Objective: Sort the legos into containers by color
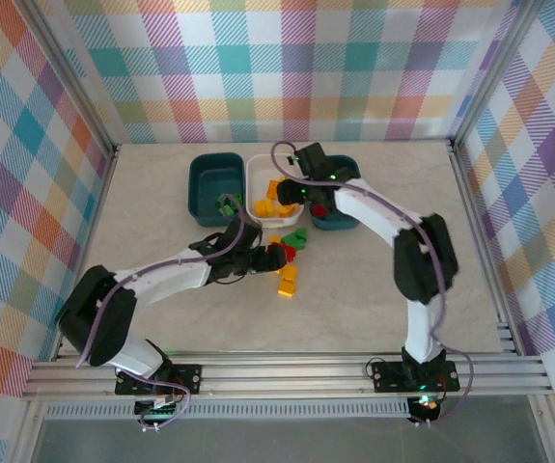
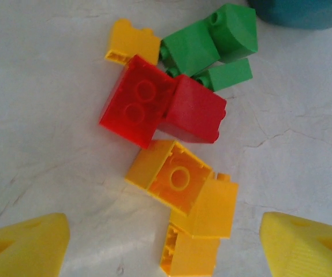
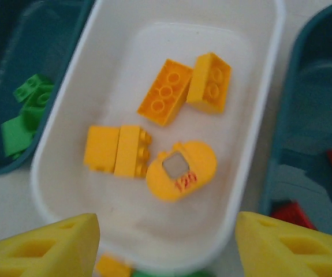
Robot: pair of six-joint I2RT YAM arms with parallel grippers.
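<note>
You see left hand (image 2: 166, 245) and right hand (image 3: 166, 248) released; a glossy orange-yellow lego (image 3: 166, 92) lies hollow underside up, long axis diagonal, in the white bin (image 3: 264, 115).

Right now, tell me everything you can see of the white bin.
The white bin is a rounded-rectangular tub of smooth, glossy-looking plastic, upright and open-topped on the table, flanked by two teal bins. Inside lie several orange-yellow bricks and one rounded yellow piece with a grey square and red marks. The right gripper hangs above its near end, jaws open, not touching it.
</note>
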